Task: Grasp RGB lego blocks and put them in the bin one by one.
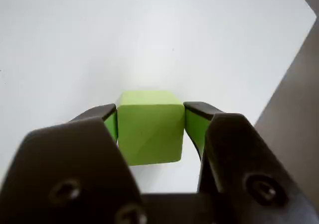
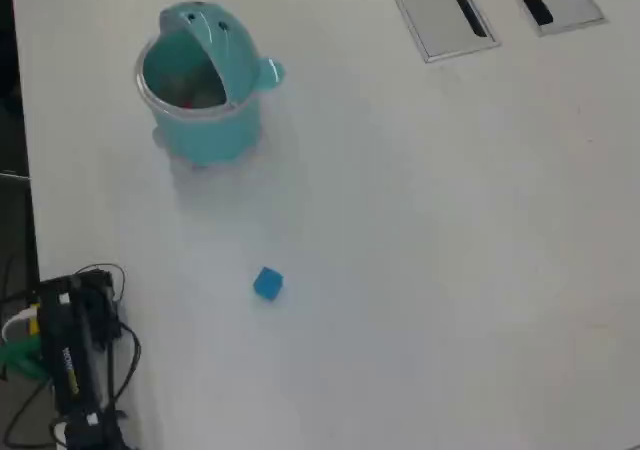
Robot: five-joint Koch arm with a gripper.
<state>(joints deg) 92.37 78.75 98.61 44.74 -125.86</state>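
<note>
In the wrist view a light green cube block (image 1: 149,132) sits between the two dark fingers of my gripper (image 1: 151,109). Both fingers press against its sides, so the gripper is shut on it over the white table. In the overhead view the teal whale-shaped bin (image 2: 215,135) stands at the far left of the table, with a faint reddish patch inside it. A small blue block (image 2: 267,283) lies alone on the table below the bin. The gripper's tips do not show clearly in the overhead view.
The arm's black base with cables (image 2: 75,360) sits at the lower left table edge in the overhead view, a green bit (image 2: 18,358) beside it. Two grey slotted panels (image 2: 440,10) lie at the top right. A dark strip beyond the table's edge (image 1: 299,109) shows at the wrist view's right.
</note>
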